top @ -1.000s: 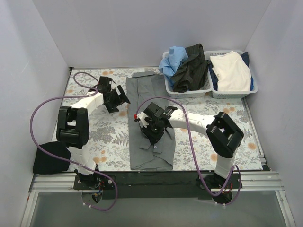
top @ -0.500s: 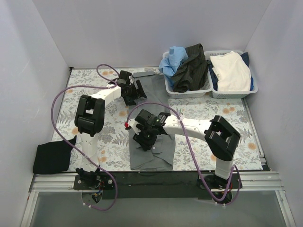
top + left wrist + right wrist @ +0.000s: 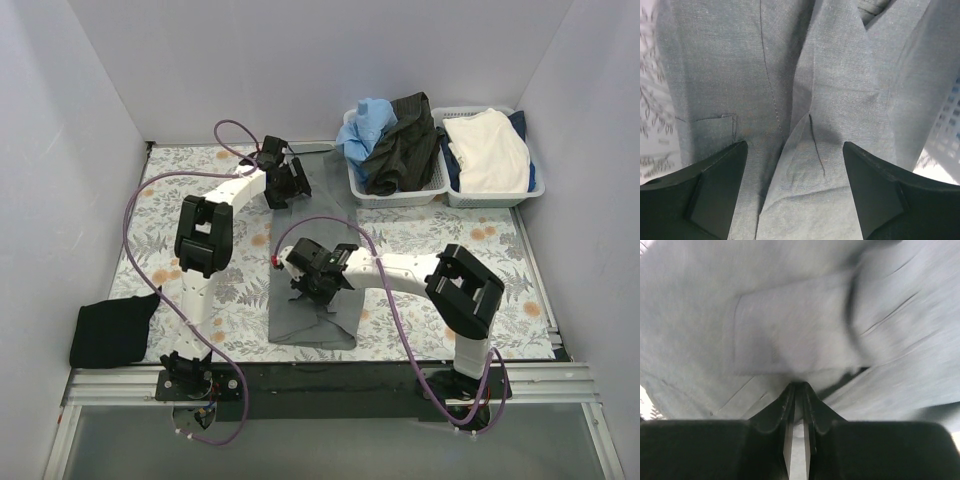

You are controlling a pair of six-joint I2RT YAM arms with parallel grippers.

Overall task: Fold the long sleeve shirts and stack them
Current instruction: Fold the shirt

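Top view: the grey shirt [image 3: 312, 325] lies lengthwise down the middle of the table [image 3: 480, 225]. The black shirt [image 3: 110, 330] sits at the near left corner. The left gripper [image 3: 288, 185] is over the grey shirt's far end and the right gripper [image 3: 318, 290] on its near half.

Left wrist: fingers [image 3: 715, 190] spread wide above grey cloth.

Right wrist: fingers [image 3: 775, 412] pinch a fold of the grey shirt.

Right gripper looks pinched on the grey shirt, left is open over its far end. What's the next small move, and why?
Probably lower the left gripper and close it on the grey shirt. Its jaws stand wide open with a crease of cloth between them, gripping nothing, while the right gripper looks shut on a fold nearer the bases. A fold likely needs both holds.
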